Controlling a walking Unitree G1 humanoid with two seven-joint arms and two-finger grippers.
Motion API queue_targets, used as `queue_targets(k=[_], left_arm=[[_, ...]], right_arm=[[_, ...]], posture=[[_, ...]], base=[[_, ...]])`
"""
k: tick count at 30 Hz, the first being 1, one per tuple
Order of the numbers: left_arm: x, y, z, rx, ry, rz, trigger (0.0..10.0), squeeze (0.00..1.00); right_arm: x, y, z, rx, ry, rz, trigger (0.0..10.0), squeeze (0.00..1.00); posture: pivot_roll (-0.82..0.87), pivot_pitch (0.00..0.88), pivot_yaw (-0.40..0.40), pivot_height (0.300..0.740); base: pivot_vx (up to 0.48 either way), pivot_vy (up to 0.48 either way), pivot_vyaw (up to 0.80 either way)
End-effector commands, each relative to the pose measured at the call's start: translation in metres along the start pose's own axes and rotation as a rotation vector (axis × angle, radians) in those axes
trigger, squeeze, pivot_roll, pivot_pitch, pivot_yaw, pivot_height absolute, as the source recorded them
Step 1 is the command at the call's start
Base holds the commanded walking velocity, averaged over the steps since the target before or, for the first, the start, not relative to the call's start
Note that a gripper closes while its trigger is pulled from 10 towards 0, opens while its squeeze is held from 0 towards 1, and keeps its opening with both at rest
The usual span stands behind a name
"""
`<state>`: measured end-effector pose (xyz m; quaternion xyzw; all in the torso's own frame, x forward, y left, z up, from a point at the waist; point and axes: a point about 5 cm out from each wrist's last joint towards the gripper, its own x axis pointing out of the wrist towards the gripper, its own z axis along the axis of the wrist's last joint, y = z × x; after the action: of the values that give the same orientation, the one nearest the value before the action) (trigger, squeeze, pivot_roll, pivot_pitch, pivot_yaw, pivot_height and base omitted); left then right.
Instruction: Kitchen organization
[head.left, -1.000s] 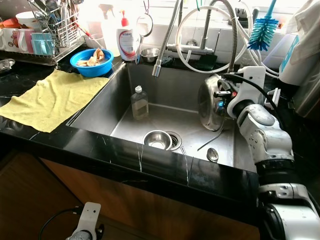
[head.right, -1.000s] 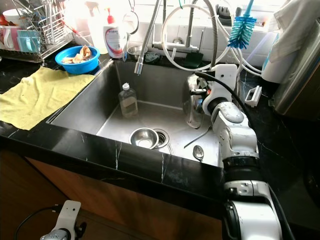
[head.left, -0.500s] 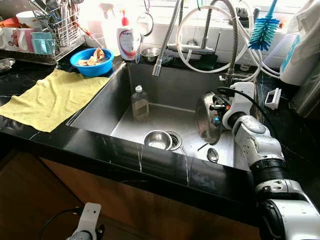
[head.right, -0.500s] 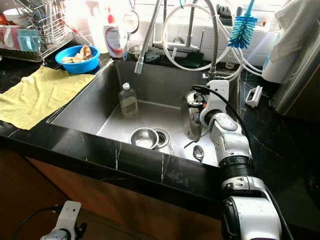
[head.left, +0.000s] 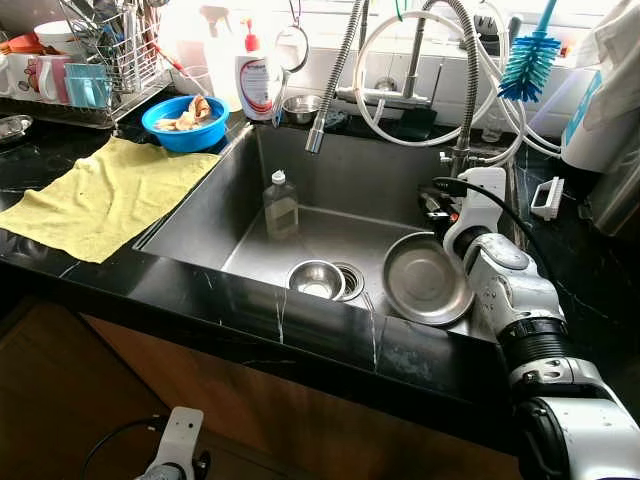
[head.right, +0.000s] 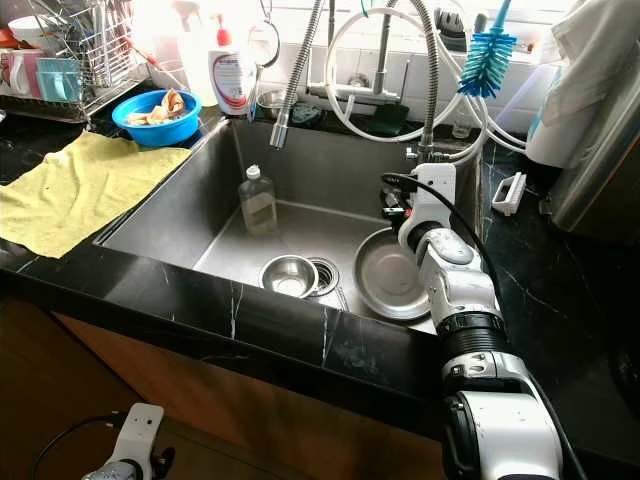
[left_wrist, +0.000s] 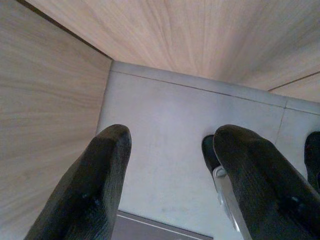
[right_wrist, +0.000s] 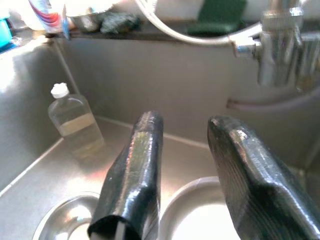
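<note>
A round steel plate (head.left: 428, 290) lies flat on the sink floor at the right, close to the drain. My right gripper (head.left: 436, 204) hovers just above the plate's far rim, open and with nothing between its fingers (right_wrist: 145, 150); the plate's rim (right_wrist: 200, 210) shows below them. A small steel bowl (head.left: 315, 279) rests beside the drain, and a clear bottle (head.left: 279, 205) with a white cap stands at the back left of the sink (head.left: 210, 215). My left gripper (left_wrist: 172, 135) hangs idle and open over a grey floor beside wooden cabinet fronts.
A pull-down faucet sprayer (head.left: 316, 135) and looped hoses hang over the sink. Left of it lie a yellow cloth (head.left: 110, 195), a blue bowl (head.left: 183, 122) of scraps, a soap dispenser (head.left: 256, 80) and a dish rack (head.left: 100, 60). A blue brush (head.left: 527, 60) stands at back right.
The steel plate, held upright by my right gripper, has been lowered and let go. It now lies flat, covering the spoon on the sink floor. The gripper has opened.
</note>
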<state>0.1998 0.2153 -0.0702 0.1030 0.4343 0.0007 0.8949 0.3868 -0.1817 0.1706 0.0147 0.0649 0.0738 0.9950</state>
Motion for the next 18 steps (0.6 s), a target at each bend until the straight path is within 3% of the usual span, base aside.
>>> queue_targets(k=[1,6,13,16,18], left_arm=[[-0.001,0.004,-0.005,0.024,0.012,0.002,10.0,0.0],[-0.002,0.006,-0.006,0.029,0.012,0.007,10.0,0.0],[-0.003,0.012,-0.009,0.028,0.015,0.023,10.0,0.0],[-0.004,0.013,-0.014,0.033,0.026,0.025,10.0,0.0],[-0.004,0.013,-0.014,0.034,0.027,0.024,10.0,0.0]], right_arm=[[-0.002,0.004,0.011,-0.043,-0.057,0.013,10.0,0.0],[-0.016,0.015,0.027,-0.072,-0.18,0.025,10.0,0.0],[-0.045,0.027,0.021,-0.042,-0.237,0.013,10.0,0.0],[-0.082,0.03,0.023,-0.125,-0.341,-0.053,10.0,0.0],[-0.085,0.029,0.024,-0.122,-0.354,-0.066,10.0,0.0]], posture=[[-0.16,0.0,0.034,0.74],[-0.16,0.0,0.038,0.74],[-0.16,0.0,0.041,0.74],[-0.18,0.0,0.05,0.74],[-0.19,0.0,0.05,0.74]], base=[[0.0,0.0,0.0],[0.0,0.0,0.0],[0.0,0.0,0.0],[0.0,0.0,0.0],[0.0,0.0,0.0]])
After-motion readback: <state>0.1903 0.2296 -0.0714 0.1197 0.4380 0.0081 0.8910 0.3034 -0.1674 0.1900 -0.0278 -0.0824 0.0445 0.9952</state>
